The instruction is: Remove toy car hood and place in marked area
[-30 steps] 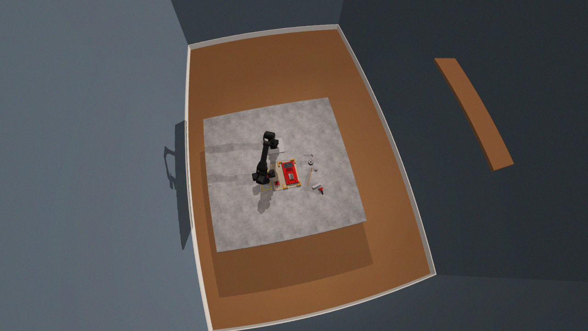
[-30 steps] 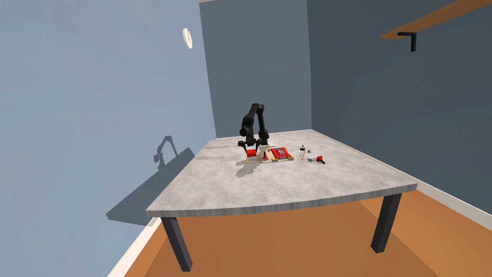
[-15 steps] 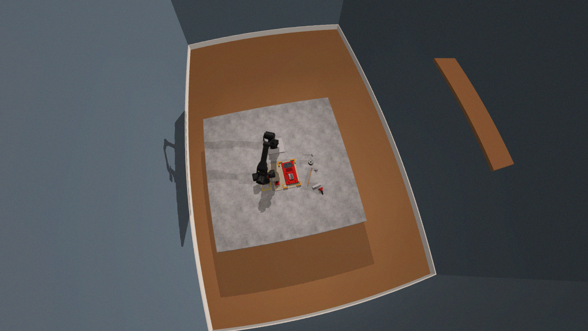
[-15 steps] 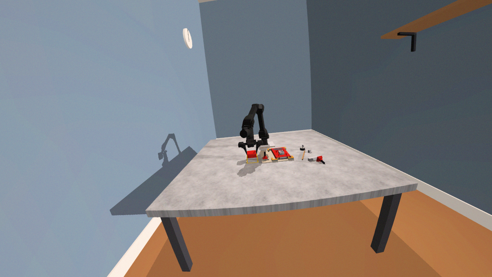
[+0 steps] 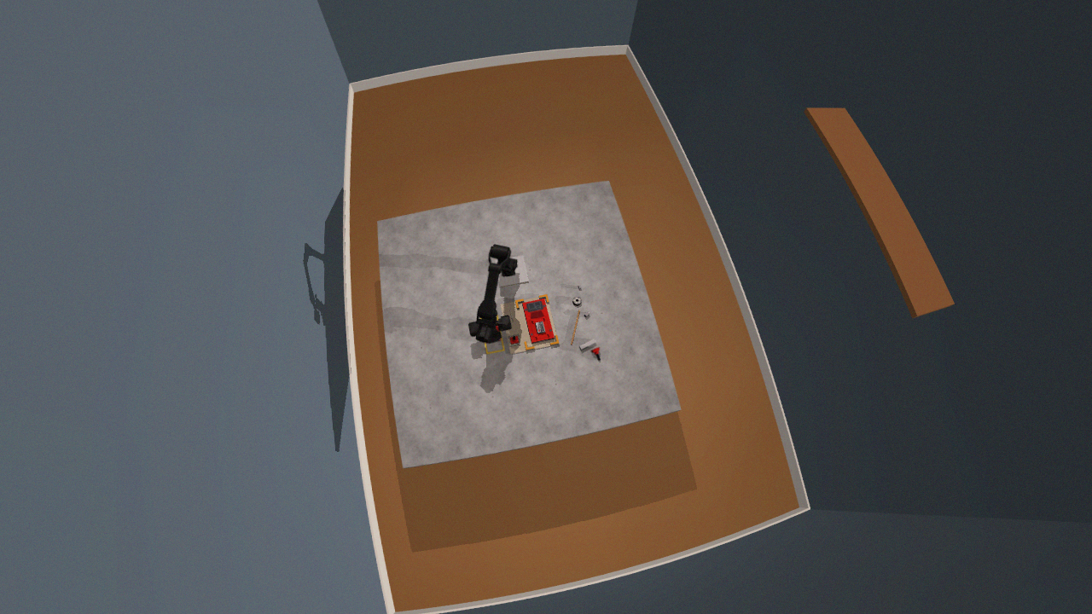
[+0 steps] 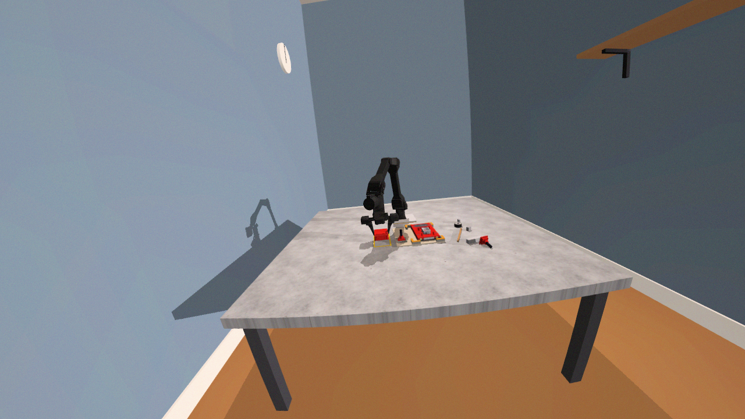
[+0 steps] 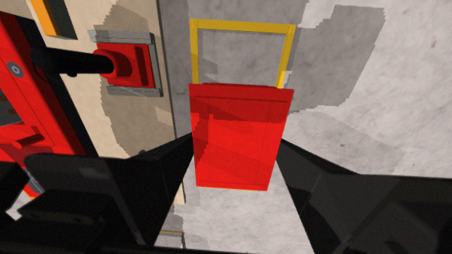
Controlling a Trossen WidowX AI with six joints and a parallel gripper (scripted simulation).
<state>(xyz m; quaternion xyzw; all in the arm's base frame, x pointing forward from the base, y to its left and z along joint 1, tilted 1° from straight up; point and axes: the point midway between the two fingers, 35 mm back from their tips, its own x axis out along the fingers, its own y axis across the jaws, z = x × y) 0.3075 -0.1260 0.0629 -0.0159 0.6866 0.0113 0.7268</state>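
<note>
Between the two black fingers of the gripper (image 7: pixel 234 155), seen from the wrist, a flat red hood (image 7: pixel 237 135) is pinched by its side edges. Its far edge overlaps the near side of the yellow square outline (image 7: pixel 243 26) marked on the grey table (image 7: pixel 371 106); whether the hood touches the table cannot be told. No writing or brand can be read on any surface. Left of the hood, a beige board (image 7: pixel 92 106) carries a red block with a black peg (image 7: pixel 120 65), and the toy car (image 7: pixel 25 102) is cut off by the frame edge. From the exterior view, the arm (image 6: pixel 382 192) stands over the hood (image 6: pixel 381 234); small tools (image 6: pixel 479 240) to the right are too small to identify.
</note>
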